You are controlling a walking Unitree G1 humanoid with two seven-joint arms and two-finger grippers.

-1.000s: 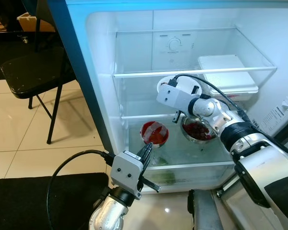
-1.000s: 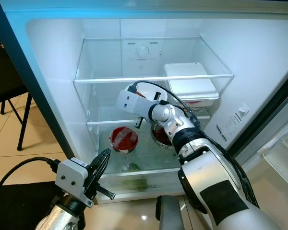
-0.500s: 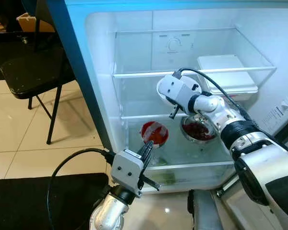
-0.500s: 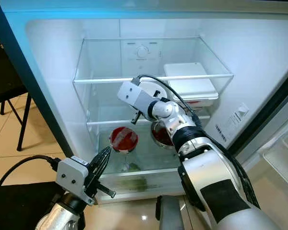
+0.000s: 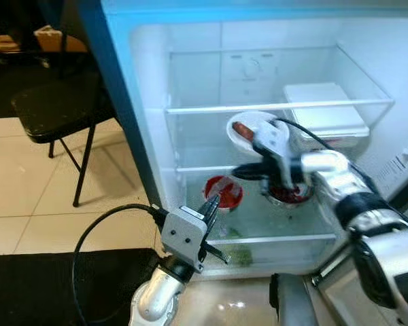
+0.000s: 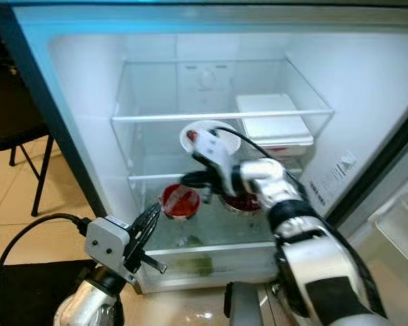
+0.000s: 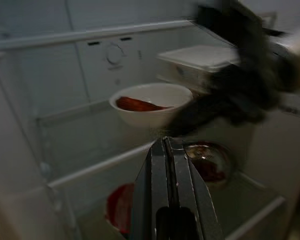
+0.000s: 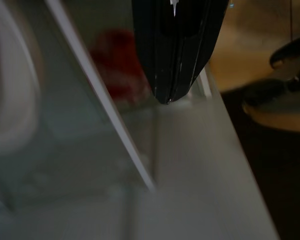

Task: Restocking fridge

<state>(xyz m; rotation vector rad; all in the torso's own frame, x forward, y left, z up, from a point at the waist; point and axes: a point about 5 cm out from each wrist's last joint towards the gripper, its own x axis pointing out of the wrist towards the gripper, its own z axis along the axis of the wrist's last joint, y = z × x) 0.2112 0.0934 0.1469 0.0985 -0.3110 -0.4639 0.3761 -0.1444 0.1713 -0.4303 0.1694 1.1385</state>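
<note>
The fridge stands open before me. On its middle glass shelf (image 5: 211,168) rests a white bowl (image 5: 247,127) with something red in it, beside a white lidded container (image 5: 324,114). On the shelf below stand a red covered bowl (image 5: 224,191) and a metal bowl (image 5: 290,195) of dark red food. My right gripper (image 5: 240,171) is shut and holds nothing; it points left in front of the middle shelf's edge, between the white bowl and the red bowl. Low at the fridge's front, my left gripper (image 5: 213,202) is shut and holds nothing, aimed at the shelves (image 7: 167,145).
A bottom drawer (image 5: 258,252) holds something green. The top glass shelf (image 5: 272,105) is bare. A black chair (image 5: 54,105) stands on the tiled floor at the left, and a dark mat (image 5: 47,282) lies at the lower left. The fridge door is to the right.
My right gripper rose from beside the metal bowl, then drew back out of the fridge and turned its fingers leftward. The view has shifted slightly and blurred. The left gripper stays put.
</note>
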